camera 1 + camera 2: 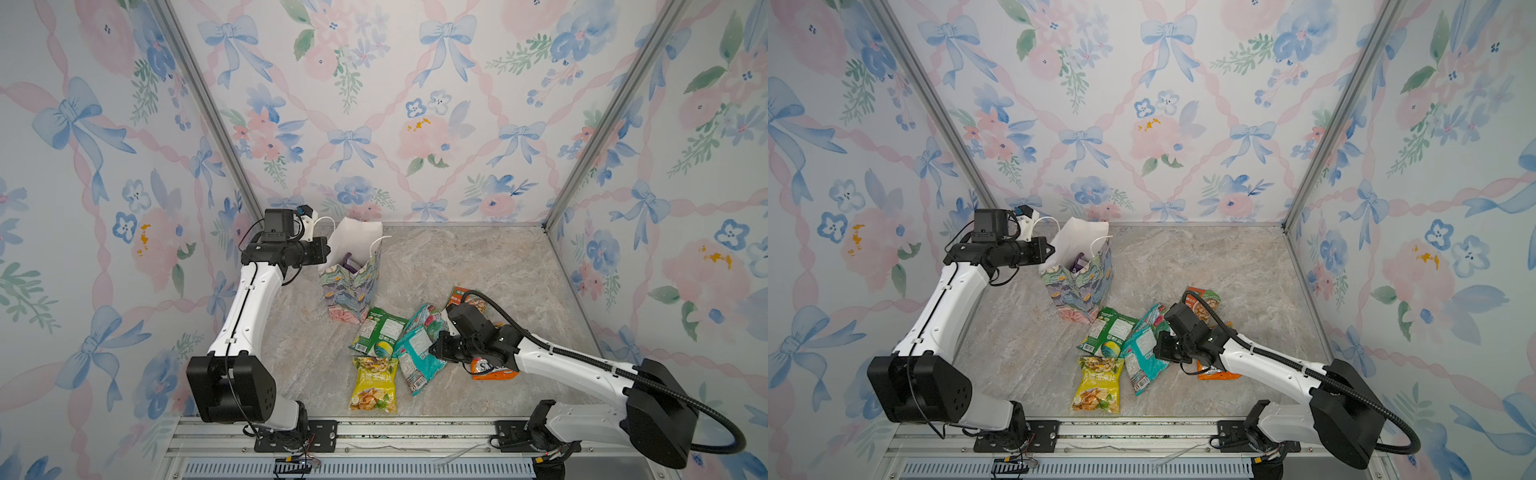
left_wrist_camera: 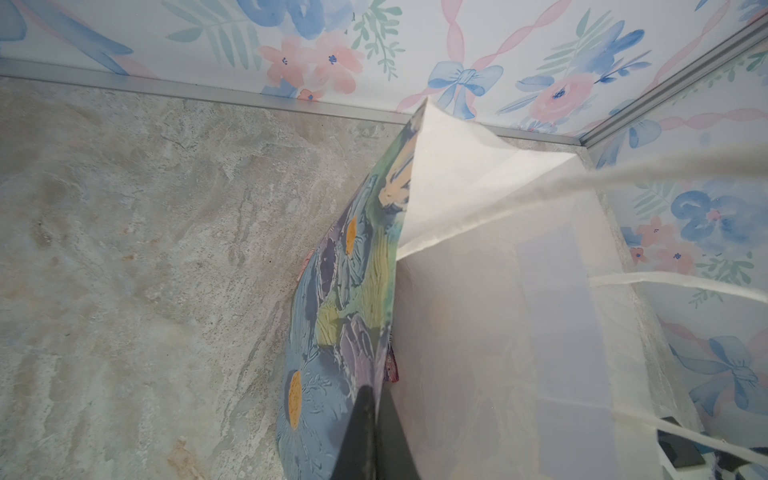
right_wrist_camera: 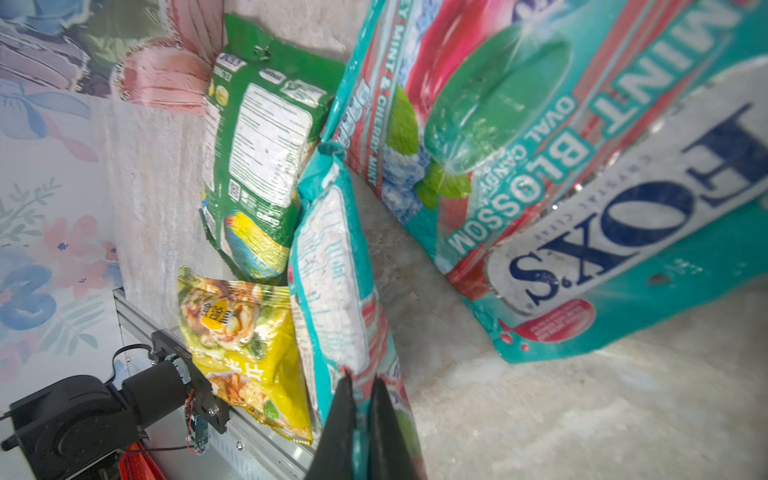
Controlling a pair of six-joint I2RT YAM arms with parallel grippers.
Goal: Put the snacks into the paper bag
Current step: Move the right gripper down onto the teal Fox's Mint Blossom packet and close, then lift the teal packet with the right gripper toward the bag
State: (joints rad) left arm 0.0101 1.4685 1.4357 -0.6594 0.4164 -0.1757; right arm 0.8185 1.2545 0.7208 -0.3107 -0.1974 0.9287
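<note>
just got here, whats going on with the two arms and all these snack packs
The left gripper is shut on the rim of the flower-print paper bag, holding it upright and open. A purple packet is already inside. The right gripper is shut on the edge of a face-down teal FOX'S packet and is lifting it off the table. A second teal FOX'S packet, a green packet, a yellow chip packet and an orange packet lie loose nearby.

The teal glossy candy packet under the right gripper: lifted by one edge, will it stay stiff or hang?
Probably it sags: the teal glossy candy packet looks like thin, crinkled film. The right gripper is shut on its edge only, so it may swing. The shiny film could slip.
</note>
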